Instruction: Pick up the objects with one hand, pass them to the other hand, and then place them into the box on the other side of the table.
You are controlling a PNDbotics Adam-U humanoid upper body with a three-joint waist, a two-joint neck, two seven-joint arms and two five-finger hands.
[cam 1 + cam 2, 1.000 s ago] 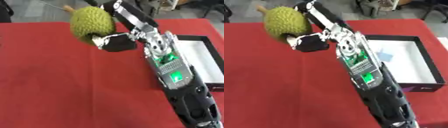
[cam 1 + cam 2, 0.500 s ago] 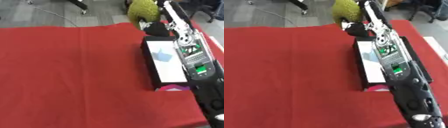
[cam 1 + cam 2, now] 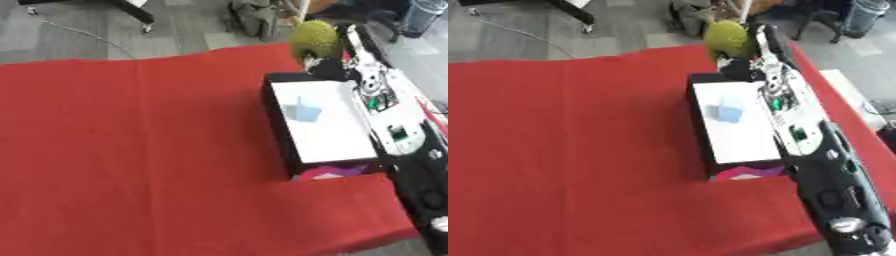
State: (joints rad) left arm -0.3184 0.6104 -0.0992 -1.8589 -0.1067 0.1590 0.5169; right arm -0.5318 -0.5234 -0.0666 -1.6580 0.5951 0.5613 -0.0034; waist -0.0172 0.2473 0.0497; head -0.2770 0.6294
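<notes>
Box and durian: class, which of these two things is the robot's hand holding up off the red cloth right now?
The green spiky durian, held by the right hand beyond the far end of the box. The black box rests on the cloth, untouched.

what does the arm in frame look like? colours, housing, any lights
Only the right arm shows, along the view's right side. Lower section is black with rounded silver joint caps. The forearm housing is white or silver with small green lights glowing on it. The right hand at the far end is black. No loose cables or readable markings visible. Left arm is not in view.
</notes>
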